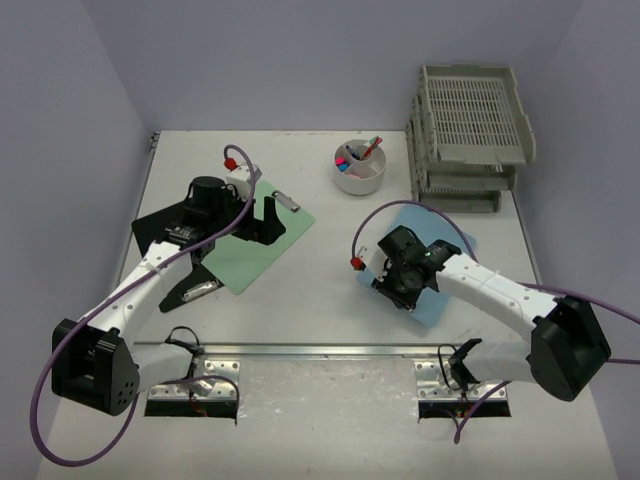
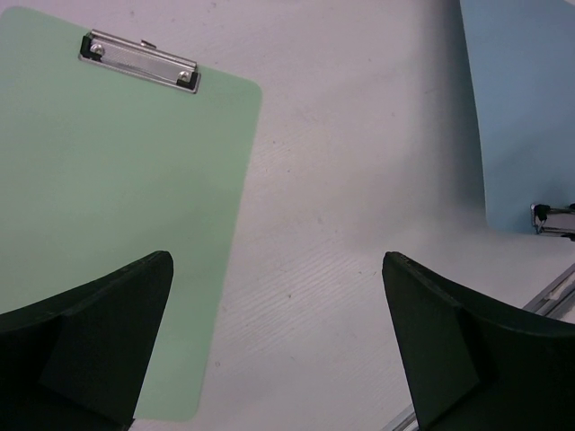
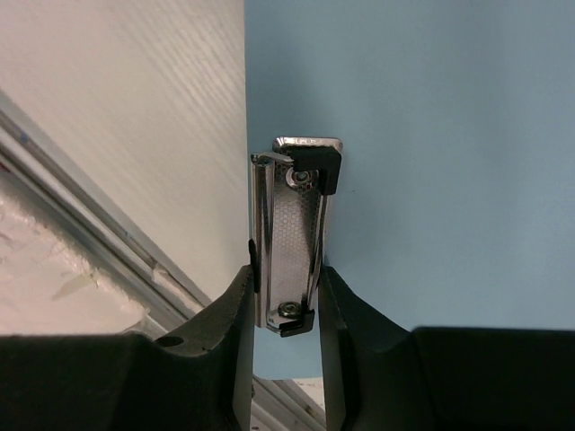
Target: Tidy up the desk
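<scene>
- Desk [image 1: 330, 310]: a white top lying beneath both sets of jaws, with lilac walls [image 1: 300, 60] around it. A metal rail [image 1: 320, 350] runs along the front edge, on the near side of the jaws.
- Left jaws: spread wide and holding nothing, held above the desk with bare top showing between them.
- Green clipboard [image 2: 117, 180]: flat on the desk, partly under one finger of the left jaws. Its clip [image 2: 139, 61] is at the end away from them.
- Right jaws: closed on the metal clip [image 3: 292, 233] of the blue clipboard [image 3: 431, 135], one finger on each side.
- Blue clipboard: lifted off the desk by its clip, stretching beyond the right jaws, with its clip end toward the rail.
- Black board [image 1: 160, 228]: flat under the left arm, behind the left jaws. What kind it is cannot be told.
- White cup of pens [image 1: 360, 172]: beyond both sets of jaws, roughly between them.
- Grey stacked trays [image 1: 470, 130]: beyond the right jaws, well apart from them.
</scene>
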`<act>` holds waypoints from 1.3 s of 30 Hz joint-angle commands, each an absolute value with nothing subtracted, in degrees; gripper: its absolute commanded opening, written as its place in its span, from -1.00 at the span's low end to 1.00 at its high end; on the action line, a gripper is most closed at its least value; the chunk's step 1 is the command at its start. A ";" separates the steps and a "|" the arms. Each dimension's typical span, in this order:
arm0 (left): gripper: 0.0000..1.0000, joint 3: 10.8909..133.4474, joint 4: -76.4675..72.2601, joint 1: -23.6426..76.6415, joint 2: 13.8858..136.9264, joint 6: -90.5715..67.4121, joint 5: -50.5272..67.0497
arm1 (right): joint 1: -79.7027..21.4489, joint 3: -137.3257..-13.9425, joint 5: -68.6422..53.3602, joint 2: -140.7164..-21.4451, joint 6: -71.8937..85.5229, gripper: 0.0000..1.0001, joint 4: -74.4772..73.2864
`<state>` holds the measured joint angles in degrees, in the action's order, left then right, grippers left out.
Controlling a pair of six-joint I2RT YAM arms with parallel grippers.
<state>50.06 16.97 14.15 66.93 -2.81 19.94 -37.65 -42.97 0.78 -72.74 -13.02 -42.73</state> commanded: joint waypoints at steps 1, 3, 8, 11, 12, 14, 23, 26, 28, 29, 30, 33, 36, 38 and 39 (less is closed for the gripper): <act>1.00 50.17 15.35 13.45 64.51 -1.21 21.18 | -37.87 -46.22 -4.09 -70.12 -22.91 -1.00 -47.00; 1.00 50.05 15.25 13.45 64.47 -1.01 21.31 | -37.62 -45.97 -4.22 -69.14 -25.86 -1.00 -47.93; 1.00 49.75 14.89 13.45 64.51 -0.94 21.80 | -35.56 -45.84 -3.69 -66.44 -32.17 -1.00 -50.22; 1.00 49.89 14.55 13.45 64.73 -0.81 22.08 | -33.68 -46.68 -4.29 -65.51 -34.93 -1.00 -52.99; 1.00 49.95 14.44 13.45 64.80 -0.79 22.18 | -32.24 -47.29 -4.60 -65.27 -35.80 -1.00 -53.87; 1.00 50.10 14.32 13.45 64.86 -0.70 22.24 | -28.88 -48.61 -5.80 -64.95 -38.50 -1.00 -55.21; 1.00 50.32 13.36 13.45 65.67 -0.74 23.03 | -19.46 -49.50 -8.70 -62.93 -52.50 -1.00 -61.27; 1.00 50.67 13.50 13.45 65.83 -0.52 23.11 | -16.04 -49.02 -10.05 -62.49 -59.32 -1.00 -63.39; 1.00 50.63 13.54 13.45 65.83 -0.51 23.22 | -13.43 -48.87 -10.96 -62.91 -64.14 -1.00 -65.12; 1.00 50.63 13.54 13.45 65.83 -0.45 23.28 | -11.71 -48.87 -11.54 -63.16 -66.44 -1.00 -65.44; 1.00 50.70 13.54 13.45 65.91 -0.52 23.29 | -10.73 -49.10 -11.68 -63.51 -68.04 -1.00 -66.26; 1.00 50.82 13.71 13.45 65.92 -0.33 23.18 | -7.48 -49.99 -11.64 -64.97 -71.48 -1.00 -67.17; 1.00 50.85 13.71 13.45 65.96 -0.26 23.12 | -4.58 -51.61 -11.73 -66.85 -73.40 -1.00 -68.70; 1.00 50.83 13.68 13.45 66.04 -0.26 23.12 | -2.82 -52.05 -11.48 -67.79 -74.65 -1.00 -69.34; 1.00 50.88 13.63 13.45 66.09 -0.26 23.12 | -1.90 -51.80 -11.13 -68.15 -75.62 -1.00 -69.34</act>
